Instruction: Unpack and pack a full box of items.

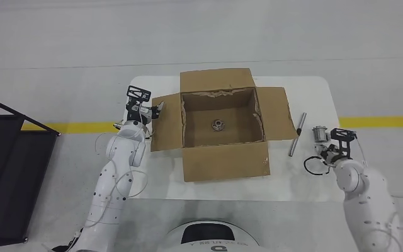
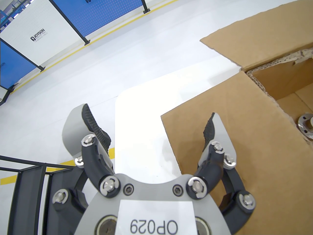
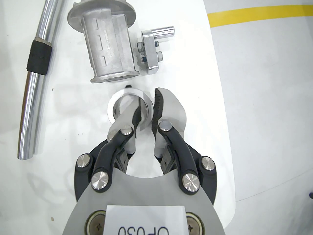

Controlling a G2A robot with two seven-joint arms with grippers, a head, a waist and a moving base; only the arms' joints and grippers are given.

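An open cardboard box (image 1: 220, 162) stands mid-table with its flaps spread, and a round flanged metal part (image 1: 217, 124) (image 2: 305, 123) lies on its floor. My left gripper (image 1: 153, 111) (image 2: 149, 111) hangs open over the box's left flap (image 2: 232, 128), holding nothing. Near the table's right edge my right gripper (image 1: 325, 151) (image 3: 148, 99) is shut on the wall of a metal ring (image 3: 111, 106) that rests on the table, one finger inside it and one outside. Just beyond the ring lie a grey cast housing (image 3: 107, 45) (image 1: 320, 133) and a small bracket with a pin (image 3: 152, 50).
A chrome rod with a black band (image 3: 36, 57) (image 1: 297, 133) lies between the box and the housing. The table's rounded right edge (image 3: 215, 79) runs close to my right gripper. A black rack (image 1: 19, 164) (image 2: 31, 184) stands on the floor left of the table.
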